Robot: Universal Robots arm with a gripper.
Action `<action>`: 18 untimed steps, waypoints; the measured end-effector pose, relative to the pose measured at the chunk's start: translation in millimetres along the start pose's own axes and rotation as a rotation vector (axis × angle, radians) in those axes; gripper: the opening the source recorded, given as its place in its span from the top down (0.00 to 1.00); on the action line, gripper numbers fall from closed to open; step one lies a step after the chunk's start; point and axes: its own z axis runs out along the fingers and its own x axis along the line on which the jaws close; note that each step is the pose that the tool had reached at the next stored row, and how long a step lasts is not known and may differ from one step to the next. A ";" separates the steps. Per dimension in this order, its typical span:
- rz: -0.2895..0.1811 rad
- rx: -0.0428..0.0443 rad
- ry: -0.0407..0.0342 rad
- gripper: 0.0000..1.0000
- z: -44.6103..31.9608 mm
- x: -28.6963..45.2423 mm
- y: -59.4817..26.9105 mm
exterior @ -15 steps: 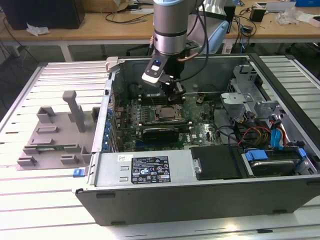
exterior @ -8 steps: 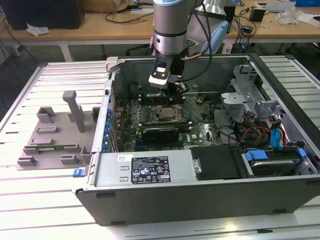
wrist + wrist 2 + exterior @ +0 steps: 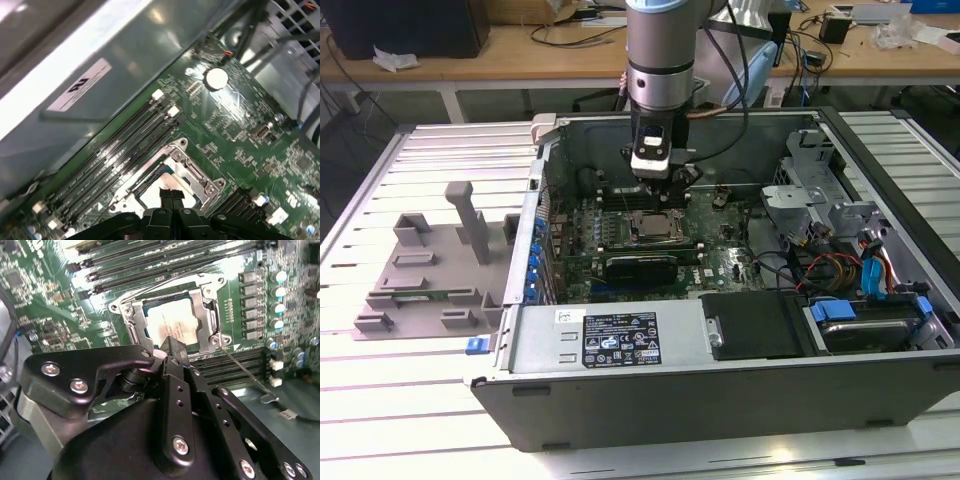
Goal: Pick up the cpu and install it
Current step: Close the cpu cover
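gripper (image 3: 170, 196) seen pinched narrow, nothing held | cpu (image 3: 171, 325) found seated in socket (image 3: 131, 322) directly beneath it | light, centred, vertical contact judged safest

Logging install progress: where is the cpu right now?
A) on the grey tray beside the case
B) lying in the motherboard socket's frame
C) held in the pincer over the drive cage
B: in the second wrist view the cpu lies inside the socket's metal frame, with the pincer close by it.
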 end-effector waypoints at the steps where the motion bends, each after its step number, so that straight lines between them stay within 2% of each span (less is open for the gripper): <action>1: -0.019 -0.0004 0.0002 0.89 0.0 0.0 0.0; 6: -0.119 -0.0030 0.0011 0.89 0.2 0.0 0.0; 7: -0.161 -0.0043 0.0015 0.89 0.4 0.0 0.0; 10: -0.235 -0.0064 0.0024 0.89 0.5 0.0 0.0; 11: -0.278 -0.0076 0.0029 0.89 0.6 0.0 0.0; 16: -0.392 -0.0110 0.0043 0.89 0.9 0.0 0.0; 18: -0.454 -0.0129 0.0050 0.89 1.1 0.0 0.0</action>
